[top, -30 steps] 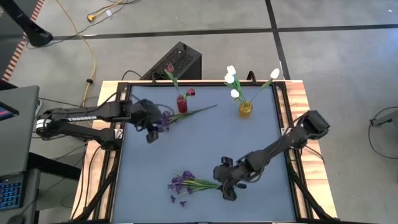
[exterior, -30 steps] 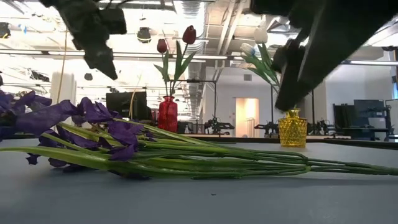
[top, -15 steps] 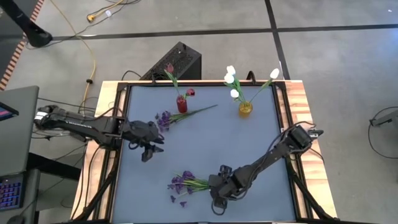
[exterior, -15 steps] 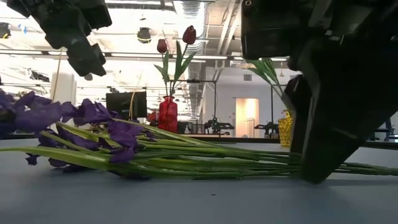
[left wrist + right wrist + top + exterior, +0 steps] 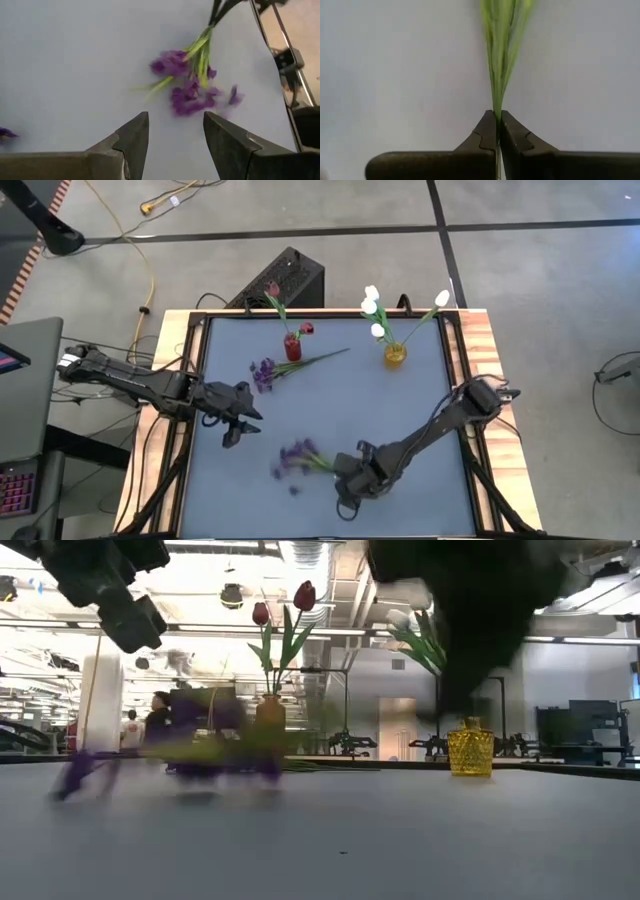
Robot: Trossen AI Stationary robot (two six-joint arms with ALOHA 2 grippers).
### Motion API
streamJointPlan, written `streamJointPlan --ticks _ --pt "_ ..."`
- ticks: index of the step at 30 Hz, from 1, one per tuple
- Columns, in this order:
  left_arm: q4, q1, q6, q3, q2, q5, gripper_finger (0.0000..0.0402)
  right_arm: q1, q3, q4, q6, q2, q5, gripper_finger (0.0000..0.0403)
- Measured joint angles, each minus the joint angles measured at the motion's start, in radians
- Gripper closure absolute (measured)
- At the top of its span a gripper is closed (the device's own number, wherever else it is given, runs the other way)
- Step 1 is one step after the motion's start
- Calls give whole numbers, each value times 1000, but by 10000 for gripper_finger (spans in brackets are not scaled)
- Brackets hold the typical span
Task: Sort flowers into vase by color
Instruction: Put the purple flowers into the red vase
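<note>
Dark left gripper (image 5: 236, 430) hovers with fingers apart at the table's (image 5: 400, 410) left side. Two purple bunches: one loose (image 5: 268, 369) near the red vase (image 5: 292, 347), one (image 5: 296, 458) pinched by its stems in the closed right gripper (image 5: 345, 505), blooms pointing left, stems running rightward. One yellow vase (image 5: 395, 354) holds white tulips (image 5: 373, 307).

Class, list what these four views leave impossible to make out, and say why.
- Purple flower bunch, low view: motion-blurred; bloom count unclear.
- Right gripper, own wrist view: blooms cut off; only stems show.
- Red vase, low view: veiled by the blurred bunch.
</note>
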Motion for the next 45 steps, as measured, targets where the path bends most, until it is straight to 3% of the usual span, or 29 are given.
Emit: streamJointPlan --ticks 3,11,14,18,20,24,28,30,33,36,45 --pt "10 0 2 0 -28 -58 226 -36 -1 5 -57 -102 40 374" --pt "110 1 -10 0 -108 -231 226 -152 -106 19 -146 -387 303 374" --pt "148 7 -8 0 -112 -275 226 -210 -136 36 -185 -464 355 374" --pt "239 33 -48 0 -83 -262 226 -286 -156 233 -333 -533 379 374" --pt "331 44 -76 0 -45 -240 226 -323 -172 402 -440 -545 333 374" --pt "638 60 -97 0 59 -210 226 -385 -183 707 -640 -517 143 374" --pt "980 62 -37 0 146 -213 226 -434 -182 869 -695 -482 -50 374" --pt "1071 61 14 1 168 -236 226 -453 -182 897 -699 -458 -134 373" --pt "1063 61 19 1 174 -324 226 -470 -184 897 -701 -433 -196 372" --pt "1035 61 21 1 173 -350 226 -470 -184 893 -701 -422 -209 373" --pt "1036 62 53 0 174 -229 226 -467 -183 899 -680 -403 -206 372"
